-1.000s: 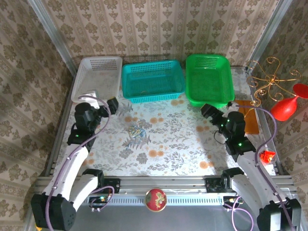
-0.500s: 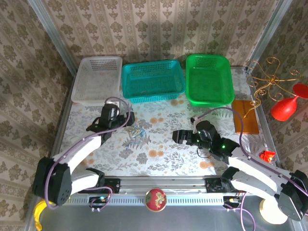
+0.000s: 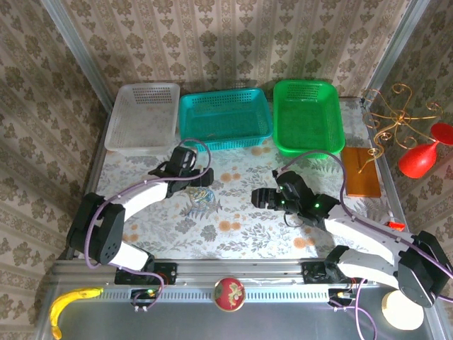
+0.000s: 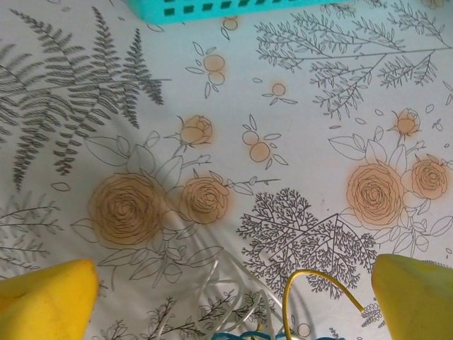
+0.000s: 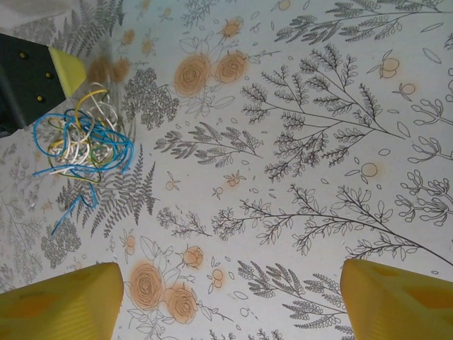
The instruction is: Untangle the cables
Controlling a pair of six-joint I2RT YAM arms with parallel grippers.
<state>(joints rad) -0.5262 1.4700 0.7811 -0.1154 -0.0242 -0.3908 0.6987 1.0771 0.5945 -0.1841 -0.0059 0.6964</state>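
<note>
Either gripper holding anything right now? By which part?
Nothing held. Left gripper is open by the cables, not gripping them; right gripper is open and empty.

A white basket, a teal basket and a green basket stand in a row, left to right, at the far edge of the floral tablecloth. A wooden board lies at the right edge. A banana and a red ball rest on the near metal ledge.

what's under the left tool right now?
Floral tablecloth, plus the near edge of the cable clump: white, yellow and blue loops between the open fingers of the left tool. The rest of the clump runs out of its wrist view, unseen.
</note>
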